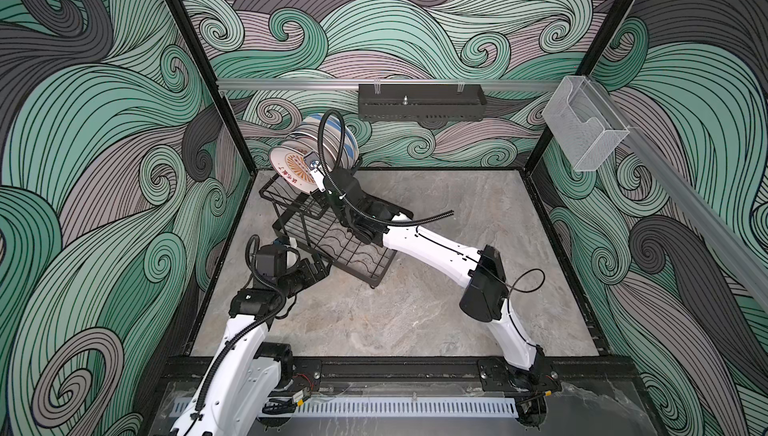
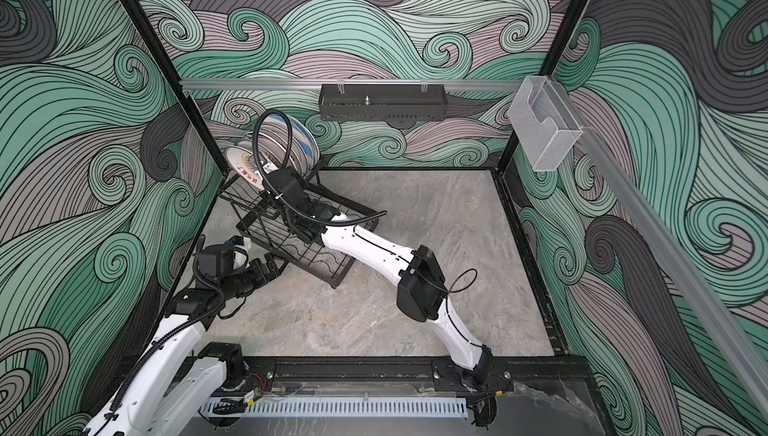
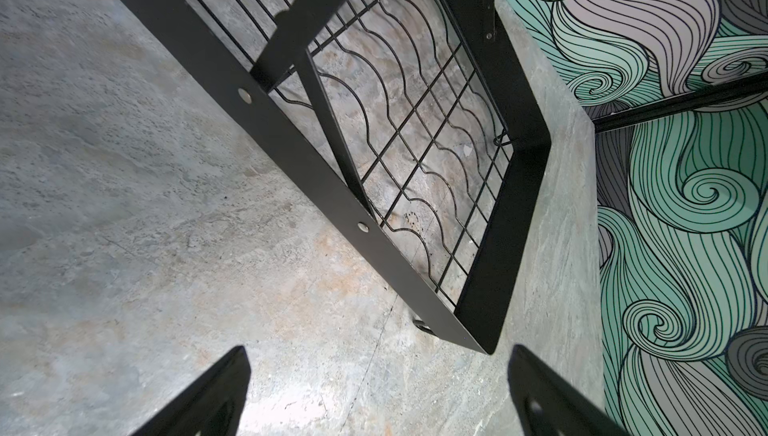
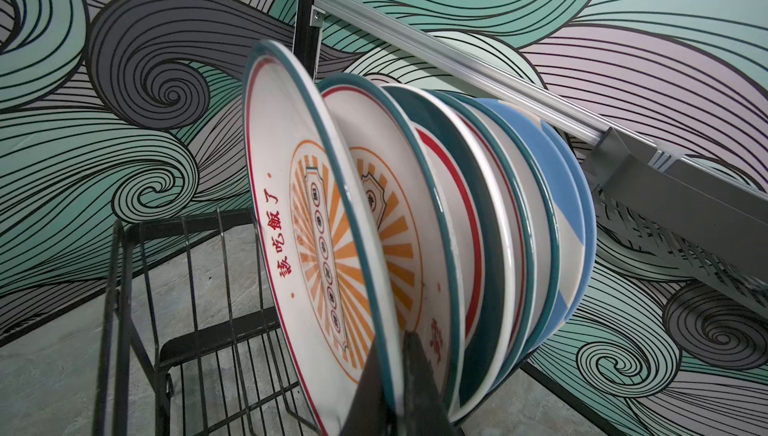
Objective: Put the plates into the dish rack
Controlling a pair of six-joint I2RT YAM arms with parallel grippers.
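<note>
Our right hand (image 4: 397,367) pinches the rim of the front plate (image 4: 299,205), lettered 該吃飯了 in red, among the plates (image 1: 332,138) upright in the dish rack (image 1: 357,255), upper centre-left in both top views; our left hand (image 3: 378,353) is spread.

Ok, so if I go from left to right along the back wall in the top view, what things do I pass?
plates → black tray → clear box
</note>
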